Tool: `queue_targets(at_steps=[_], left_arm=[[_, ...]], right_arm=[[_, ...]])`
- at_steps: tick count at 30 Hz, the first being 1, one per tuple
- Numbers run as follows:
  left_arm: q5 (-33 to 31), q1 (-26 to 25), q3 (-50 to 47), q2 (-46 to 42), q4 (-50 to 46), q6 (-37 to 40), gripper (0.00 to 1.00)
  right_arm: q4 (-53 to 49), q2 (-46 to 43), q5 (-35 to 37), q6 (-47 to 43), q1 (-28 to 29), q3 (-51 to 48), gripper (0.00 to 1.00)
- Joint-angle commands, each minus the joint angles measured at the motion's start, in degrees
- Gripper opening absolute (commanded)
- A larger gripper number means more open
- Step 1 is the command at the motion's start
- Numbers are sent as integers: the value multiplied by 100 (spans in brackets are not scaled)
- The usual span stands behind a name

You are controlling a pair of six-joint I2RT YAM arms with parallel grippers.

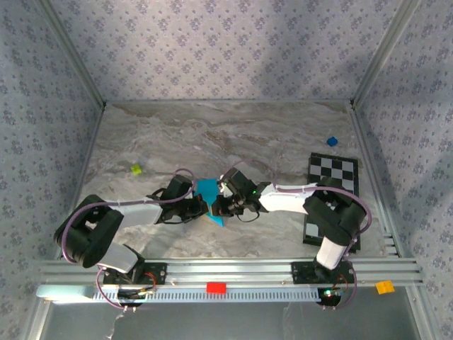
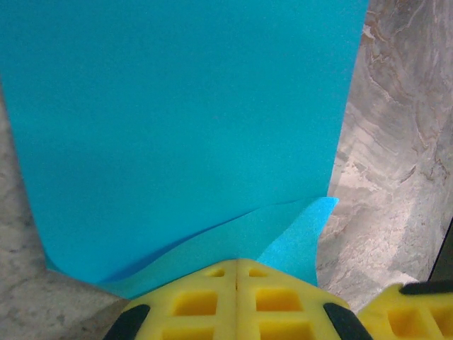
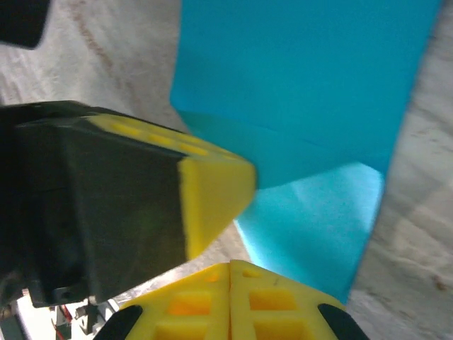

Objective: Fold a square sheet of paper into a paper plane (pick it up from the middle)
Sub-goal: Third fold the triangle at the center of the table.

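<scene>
While only my left tool pinches the square sheet of paper, one fold shows; most remain.

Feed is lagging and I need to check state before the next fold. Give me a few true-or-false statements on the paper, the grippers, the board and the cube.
1. The left gripper is shut on the paper. True.
2. The cube sits on the table just beyond the far edge of the board. True.
3. The paper lies on the board. False: it is at mid-table between the two grippers, and the board is off to the right.
4. The right gripper has its jaws wide open. False: its fingers are pressed together.
</scene>
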Motion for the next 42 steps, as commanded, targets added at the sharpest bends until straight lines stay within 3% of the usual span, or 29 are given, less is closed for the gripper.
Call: queue_targets(at_steps=[1, 11, 15, 24, 35, 42], left_arm=[[-120, -20, -77, 209, -296, 118, 0], [330, 11, 4, -72, 136, -19, 0], [134, 15, 144, -402, -252, 76, 3], [-210, 95, -175, -400, -180, -104, 4], [-134, 775, -477, -81, 102, -23, 0], [38, 1166, -283, -56, -242, 250, 0]], right_arm=[[-147, 125, -53, -114, 72, 192, 7], [-40, 546, 260, 349, 47, -281, 4], [141, 555, 241, 526, 65, -439, 3], [187, 569, 244, 580, 74, -428, 2], [77, 707, 303, 616, 58, -492, 0], [144, 746, 305, 676, 83, -568, 0]])
